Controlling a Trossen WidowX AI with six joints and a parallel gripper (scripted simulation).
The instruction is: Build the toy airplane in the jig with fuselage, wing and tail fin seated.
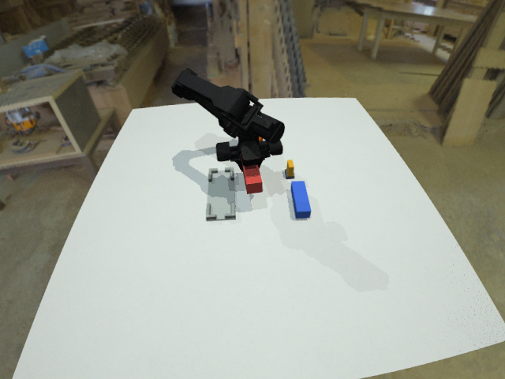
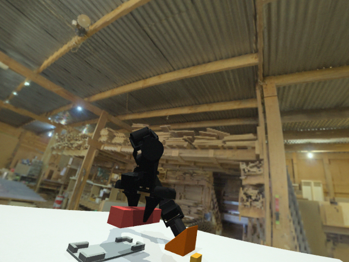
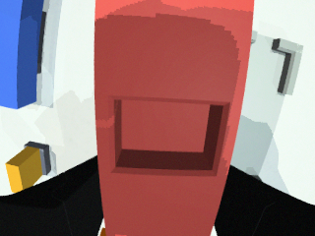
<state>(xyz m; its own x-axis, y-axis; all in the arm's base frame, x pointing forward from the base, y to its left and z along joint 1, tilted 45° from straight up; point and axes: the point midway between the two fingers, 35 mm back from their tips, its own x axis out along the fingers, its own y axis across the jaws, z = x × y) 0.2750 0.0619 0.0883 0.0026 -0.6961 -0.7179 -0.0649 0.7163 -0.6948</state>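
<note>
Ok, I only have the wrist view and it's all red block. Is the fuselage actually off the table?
Observer: Yes. In the exterior view the red fuselage hangs above the table, clamped in the pincer, with its shadow underneath.
Operator: And is the cradle free? I only see one corner of it.
Observer: The top view shows the grey cradle with nothing in it. It lies right beside the fuselage, on the side away from the blue wing.

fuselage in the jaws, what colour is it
Red fuselage, clearest in the exterior view.
</note>
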